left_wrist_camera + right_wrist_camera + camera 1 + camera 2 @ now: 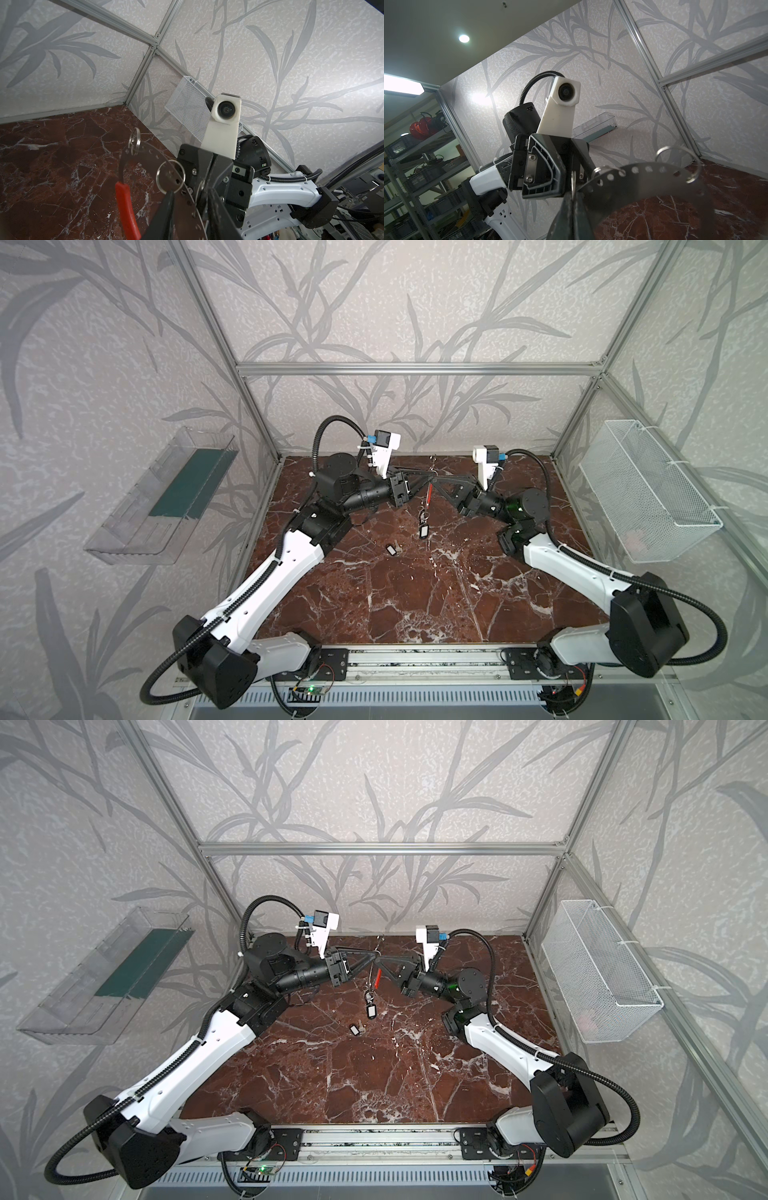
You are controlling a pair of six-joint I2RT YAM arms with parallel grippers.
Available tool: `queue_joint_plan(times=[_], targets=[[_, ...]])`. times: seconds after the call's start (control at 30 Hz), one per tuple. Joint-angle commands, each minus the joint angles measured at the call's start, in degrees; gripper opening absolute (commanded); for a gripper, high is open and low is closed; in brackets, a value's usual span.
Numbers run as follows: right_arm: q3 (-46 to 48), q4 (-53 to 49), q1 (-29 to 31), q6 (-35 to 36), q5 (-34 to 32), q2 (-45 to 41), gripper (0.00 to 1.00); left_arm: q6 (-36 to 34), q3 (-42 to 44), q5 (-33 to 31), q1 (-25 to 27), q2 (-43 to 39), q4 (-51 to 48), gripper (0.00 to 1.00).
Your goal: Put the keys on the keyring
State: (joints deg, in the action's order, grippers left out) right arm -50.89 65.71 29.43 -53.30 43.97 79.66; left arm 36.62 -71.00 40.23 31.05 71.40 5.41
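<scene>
Hanging from keyring (pixel 429 492), tagged key (pixel 423 529), white label (pixel 424 533) illegible

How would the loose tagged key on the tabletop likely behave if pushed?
The loose key lies flat on the glossy tabletop, so it probably slides rather than rolls. Tiny and low-lying, it seems light but awkward to pinch.

Keyring (pixel 149 151): flat grey band pierced with small holes, one red arc segment (pixel 124 209). It is seen clear of the table (pixel 415 593), stood on edge, a thin near-upright line in both top views. Small wire rings (pixel 157 176) are threaded through its holes.

Keys (pixel 423 517): a cluster with a black, white-labelled tag (pixel 424 532) is hung from the lower end. One tagged key (pixel 392 549) is found flat on the table nearby. A third cannot be told apart.
</scene>
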Motion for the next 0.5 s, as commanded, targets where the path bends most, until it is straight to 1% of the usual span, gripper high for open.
queue_joint_plan(times=[0.0,0.07,0.1,0.13,0.23,0.27,0.37,0.4,0.43,0.47], targets=[[-0.8,2.9,0.1,0.4,-0.3,-0.5,0.0,1.2,-0.1,1.0,0.5,0.3,3.2,0.22],[-0.7,2.9,0.1,0.4,-0.4,-0.4,0.0,1.1,-0.1,1.4,0.6,0.7,3.1,0.2],[-0.8,2.9,0.1,0.5,-0.4,-0.3,0.0,1.1,-0.1,1.4,0.7,0.8,3.1,0.17],[-0.8,3.0,0.0,0.5,-0.5,-0.3,0.0,1.1,-0.1,1.5,0.7,0.8,3.2,0.12],[-0.7,3.1,0.1,0.5,-0.6,-0.1,0.0,0.9,0.0,1.2,0.7,0.8,2.9,0.05],[-0.8,3.1,0.0,0.5,-0.6,0.0,0.0,0.8,-0.1,1.2,0.7,0.7,2.7,0.01],[-0.8,2.9,0.1,0.5,-0.5,0.1,0.0,-0.4,-0.7,1.2,0.8,0.6,0.8,0.0],[-0.7,2.7,0.0,0.5,-0.3,0.1,0.02,-1.1,-1.1,1.1,0.7,0.6,-0.4,0.0],[-0.6,2.5,-0.3,0.4,-0.2,0.1,0.11,-1.9,-1.6,1.1,0.7,0.7,-1.7,0.0],[-0.3,2.4,-0.7,0.1,0.0,-0.2,0.14,-2.6,-2.1,1.1,0.7,0.7,-2.8,0.0]])
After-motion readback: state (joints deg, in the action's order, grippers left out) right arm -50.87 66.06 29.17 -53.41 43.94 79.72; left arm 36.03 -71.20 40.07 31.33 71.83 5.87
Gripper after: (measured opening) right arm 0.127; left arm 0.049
